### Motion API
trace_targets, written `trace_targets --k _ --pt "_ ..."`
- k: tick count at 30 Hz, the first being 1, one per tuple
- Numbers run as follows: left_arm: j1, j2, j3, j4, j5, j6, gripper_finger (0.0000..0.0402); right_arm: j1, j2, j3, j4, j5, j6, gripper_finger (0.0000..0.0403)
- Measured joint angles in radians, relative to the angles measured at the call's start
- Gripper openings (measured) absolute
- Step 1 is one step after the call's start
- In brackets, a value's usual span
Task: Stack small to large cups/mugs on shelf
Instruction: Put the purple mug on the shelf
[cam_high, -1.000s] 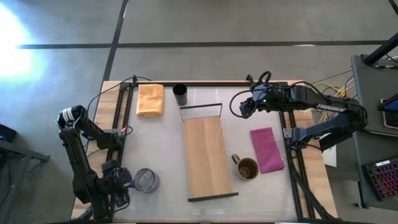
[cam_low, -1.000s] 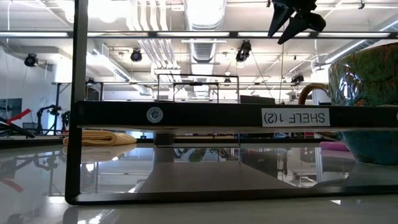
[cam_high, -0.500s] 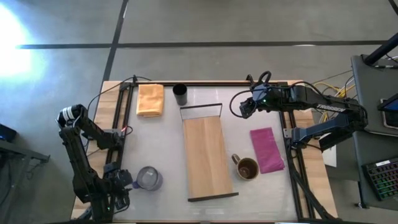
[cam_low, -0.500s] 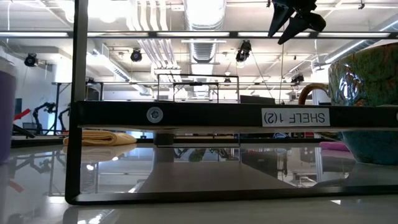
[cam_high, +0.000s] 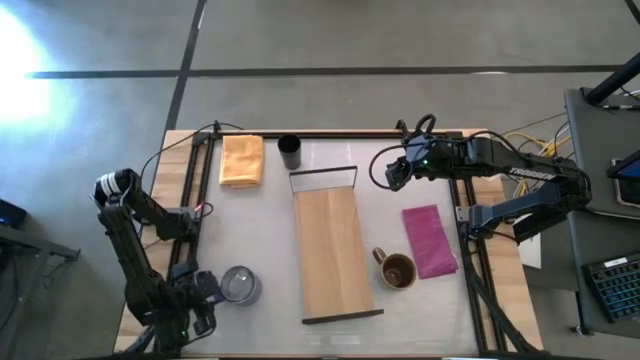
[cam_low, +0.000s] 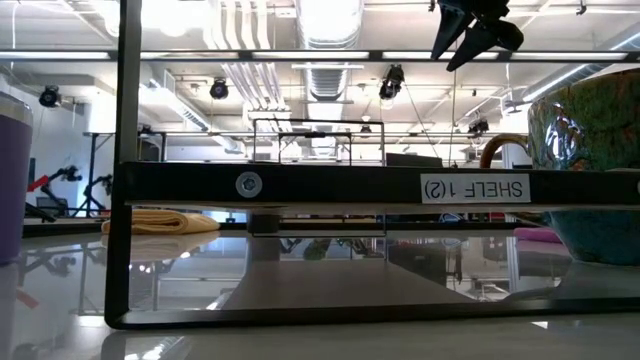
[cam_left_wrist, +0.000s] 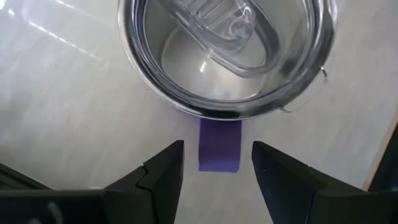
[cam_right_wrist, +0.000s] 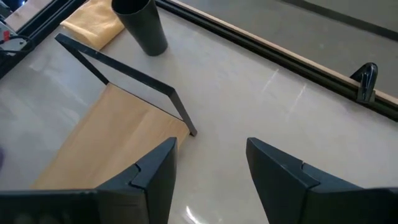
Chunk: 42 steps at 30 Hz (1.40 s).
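The silvery-grey mug (cam_high: 238, 285) stands on the table near its left near corner; the left wrist view shows its clear lid (cam_left_wrist: 227, 25) from above. My left gripper (cam_high: 205, 291) is open, and its fingers stand on either side of the purple handle (cam_left_wrist: 219, 146). The brown mug (cam_high: 397, 270) stands on the table right of the shelf (cam_high: 333, 250). The black cup (cam_high: 290, 152) stands near the far edge, also seen in the right wrist view (cam_right_wrist: 142, 25). My right gripper (cam_high: 392, 175) hangs open above the table, right of the shelf's far end. My left gripper (cam_left_wrist: 217, 165) reaches down from above with the purple handle between its open fingers (cam_left_wrist: 165, 168). A narrow gap shows on each side of the handle. Whether any part of the gripper touches the mug, I cannot tell.
An orange cloth (cam_high: 241, 160) lies at the far left, beside the black cup. A magenta cloth (cam_high: 430, 240) lies right of the brown mug. Dark frame rails run along the table's left and right sides. In the low view the shelf's dark end frame (cam_low: 320, 185) spans the picture.
My left gripper has moved a little toward the table's right, behind the silvery-grey mug. The mug has slid slightly toward the right along the table and now shows at the left edge of the low view, where it did not show a second ago.
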<state>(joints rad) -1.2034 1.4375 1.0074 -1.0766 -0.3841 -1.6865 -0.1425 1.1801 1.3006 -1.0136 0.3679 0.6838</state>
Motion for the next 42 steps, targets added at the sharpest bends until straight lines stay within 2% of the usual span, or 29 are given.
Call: trace_targets --k 15,19,24,31,35,38,42 --pt "0.027 0.073 -0.001 0.03 -0.003 0.001 0.0171 0.0 0.0 -0.001 0.0 0.0 0.003 0.0187" --pt "0.047 0.073 -0.001 0.03 0.013 0.043 0.0142 0.0 0.0 -0.001 0.0 0.0 0.003 0.0187" --pt "0.072 0.065 -0.001 0.03 0.037 0.082 0.007 0.0 0.0 -0.001 0.0 0.0 0.002 0.0187" --pt "0.099 0.047 0.001 0.016 0.047 0.097 0.007 0.0 0.0 -0.001 -0.001 0.0 -0.001 0.0187" --pt "0.116 -0.001 0.013 -0.072 0.029 0.105 0.007 0.0 0.0 -0.001 -0.002 -0.001 -0.003 0.0187" --pt "0.148 -0.061 0.046 -0.158 -0.015 0.165 0.007 0.0 0.0 -0.001 -0.002 -0.001 -0.003 0.0187" --pt "0.238 -0.142 0.082 -0.197 -0.046 0.364 0.007 0.0 0.0 -0.001 -0.003 -0.013 -0.005 0.0187"
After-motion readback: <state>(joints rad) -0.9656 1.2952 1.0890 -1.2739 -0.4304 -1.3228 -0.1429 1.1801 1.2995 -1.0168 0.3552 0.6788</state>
